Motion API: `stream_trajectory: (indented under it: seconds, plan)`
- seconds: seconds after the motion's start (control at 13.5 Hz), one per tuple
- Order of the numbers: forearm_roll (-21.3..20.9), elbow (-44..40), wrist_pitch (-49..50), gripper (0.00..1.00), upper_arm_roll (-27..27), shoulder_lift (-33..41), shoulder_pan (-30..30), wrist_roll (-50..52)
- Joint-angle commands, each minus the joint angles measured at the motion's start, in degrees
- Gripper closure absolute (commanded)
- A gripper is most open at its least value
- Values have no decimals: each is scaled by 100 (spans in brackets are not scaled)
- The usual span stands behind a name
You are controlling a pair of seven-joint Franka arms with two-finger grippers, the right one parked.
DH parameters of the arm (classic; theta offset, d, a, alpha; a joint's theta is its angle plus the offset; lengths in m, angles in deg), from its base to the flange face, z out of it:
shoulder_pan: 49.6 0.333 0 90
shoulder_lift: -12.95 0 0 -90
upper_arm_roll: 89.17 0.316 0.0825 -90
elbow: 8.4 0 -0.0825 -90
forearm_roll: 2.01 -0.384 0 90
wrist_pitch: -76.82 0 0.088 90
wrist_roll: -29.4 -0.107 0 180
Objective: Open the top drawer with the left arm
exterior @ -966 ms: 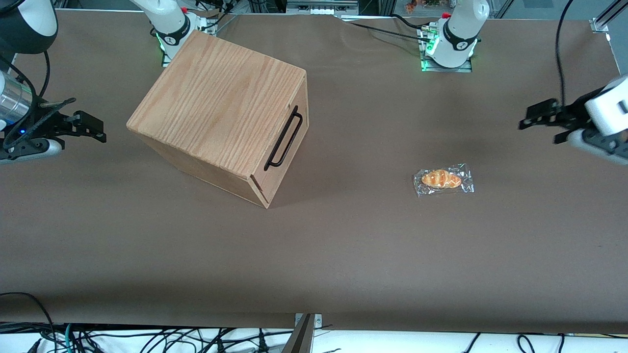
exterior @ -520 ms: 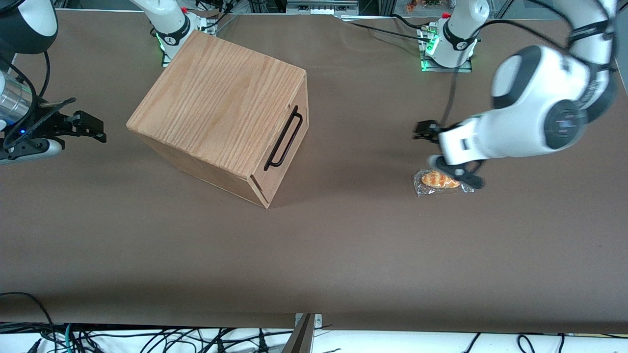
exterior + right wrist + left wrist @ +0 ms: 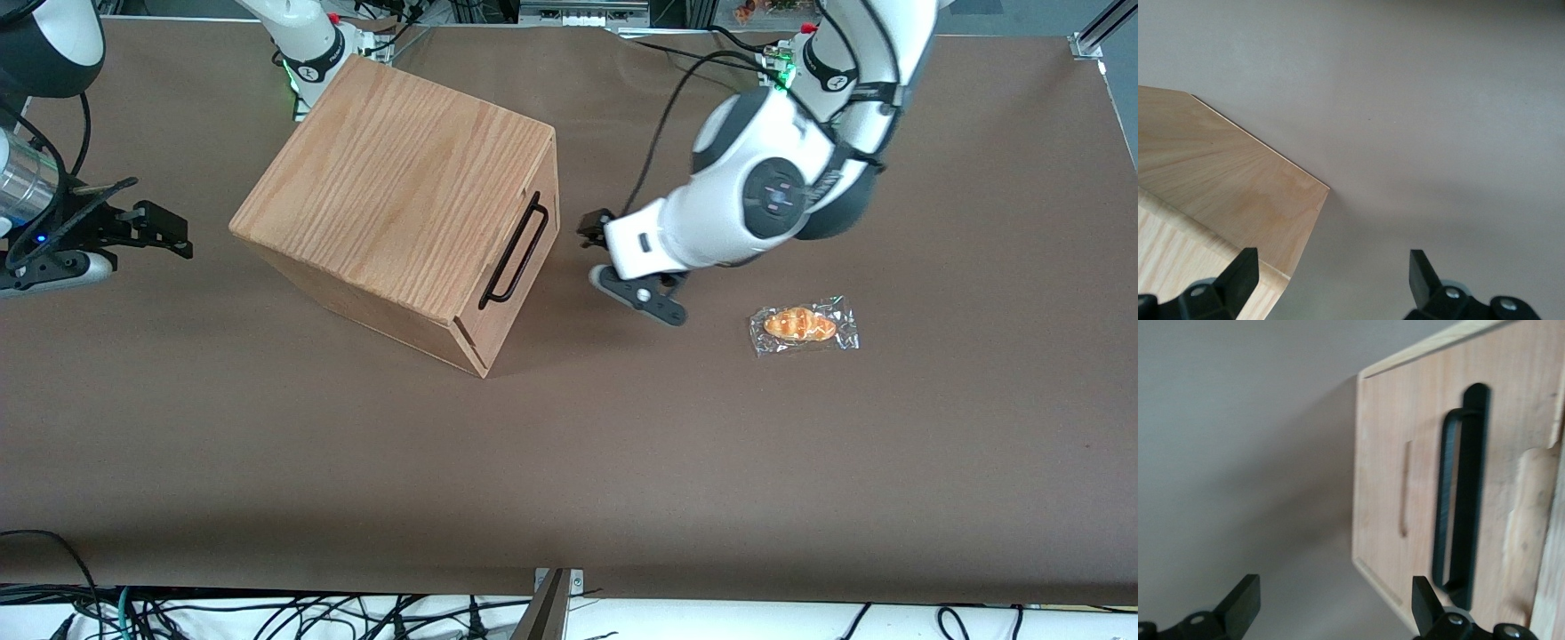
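Note:
The large oak-grain box point(image 3: 400, 187) stands toward the parked arm's end of the table, turned at an angle. Its top drawer point(image 3: 537, 260) looks shut, flush with the box's front. The black bar handle point(image 3: 514, 252) runs along the drawer's front. The left arm's gripper point(image 3: 599, 254) hovers in front of the drawer, a short way off the handle and touching nothing. It is open, with nothing held between its fingers. Seen from the left wrist, the gripper point(image 3: 1335, 608) faces the drawer front point(image 3: 1405, 487) and its handle point(image 3: 1458, 513), which lies close to one fingertip point(image 3: 1426, 603).
A plastic-wrapped bread roll point(image 3: 803, 325) lies on the brown table point(image 3: 569, 462), farther toward the working arm's end than the gripper. The two arm bases point(image 3: 813, 84) stand along the table edge farthest from the front camera. A corner of the box point(image 3: 1218, 187) shows in the right wrist view.
The left arm has swept in from the working arm's end of the table, passed over the bread roll, and now hangs just in front of the drawer. The box has not moved.

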Motion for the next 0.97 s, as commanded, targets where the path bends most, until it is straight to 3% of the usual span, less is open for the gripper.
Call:
stream_trajectory:
  seconds: [0.0,0.3,0.89]
  plan:
    - [247,-216,-418,0,97,-382,-378,302]
    - [563,-225,-472,0,97,-506,-520,303]
    - [520,-234,-472,0,114,-734,-494,216]
